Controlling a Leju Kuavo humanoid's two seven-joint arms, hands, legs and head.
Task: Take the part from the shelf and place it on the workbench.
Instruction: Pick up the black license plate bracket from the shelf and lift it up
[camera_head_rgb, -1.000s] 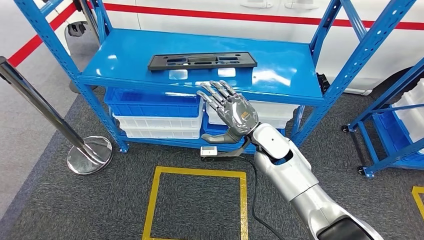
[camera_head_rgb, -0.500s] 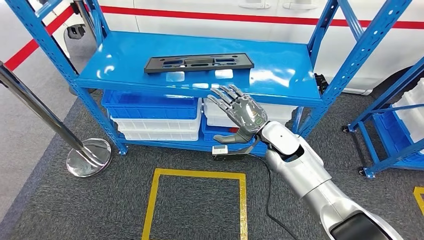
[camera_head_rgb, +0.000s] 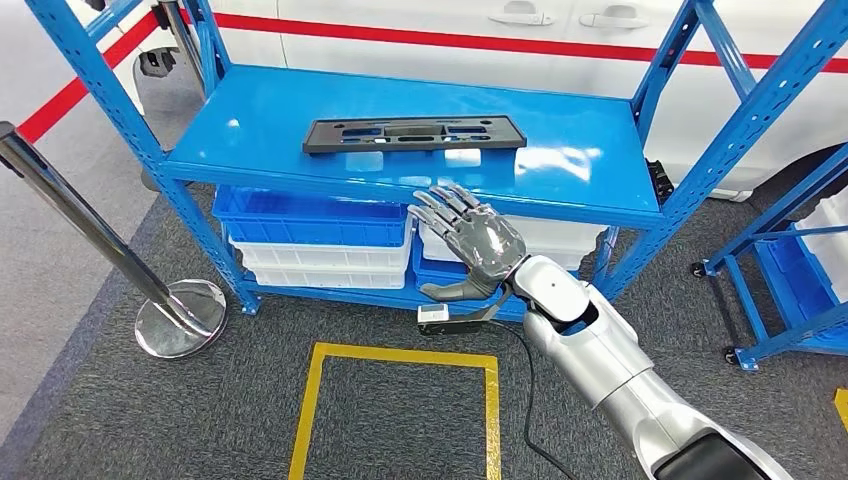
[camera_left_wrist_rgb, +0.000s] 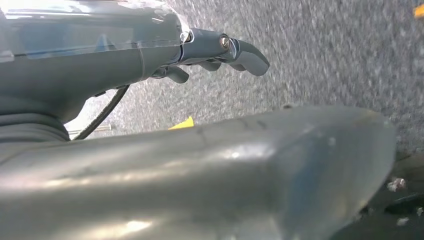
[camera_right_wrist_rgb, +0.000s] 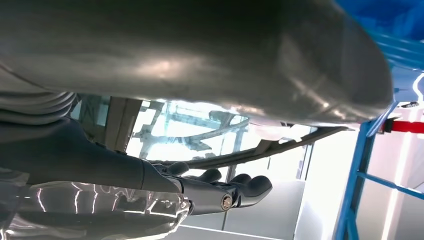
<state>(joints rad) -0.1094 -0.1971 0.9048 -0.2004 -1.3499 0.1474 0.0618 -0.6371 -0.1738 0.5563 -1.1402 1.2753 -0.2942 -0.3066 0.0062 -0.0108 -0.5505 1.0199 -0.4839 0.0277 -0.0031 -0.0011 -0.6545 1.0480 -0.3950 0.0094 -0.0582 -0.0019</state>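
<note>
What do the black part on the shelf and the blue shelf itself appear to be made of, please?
The black part looks like moulded plastic: matte, thin, with cut-out slots. The shelf looks like painted steel: a glossy blue top reflecting lights, and perforated uprights. Neither is certain from sight alone.

Bare blue shelf (camera_head_rgb: 260, 120) surface lies open around the part (camera_head_rgb: 414, 133). The right hand (camera_head_rgb: 470, 240) hovers at its 6 o'clock, before the shelf edge. Uprights (camera_head_rgb: 700, 150) flank 3 and 9 o'clock.
</note>
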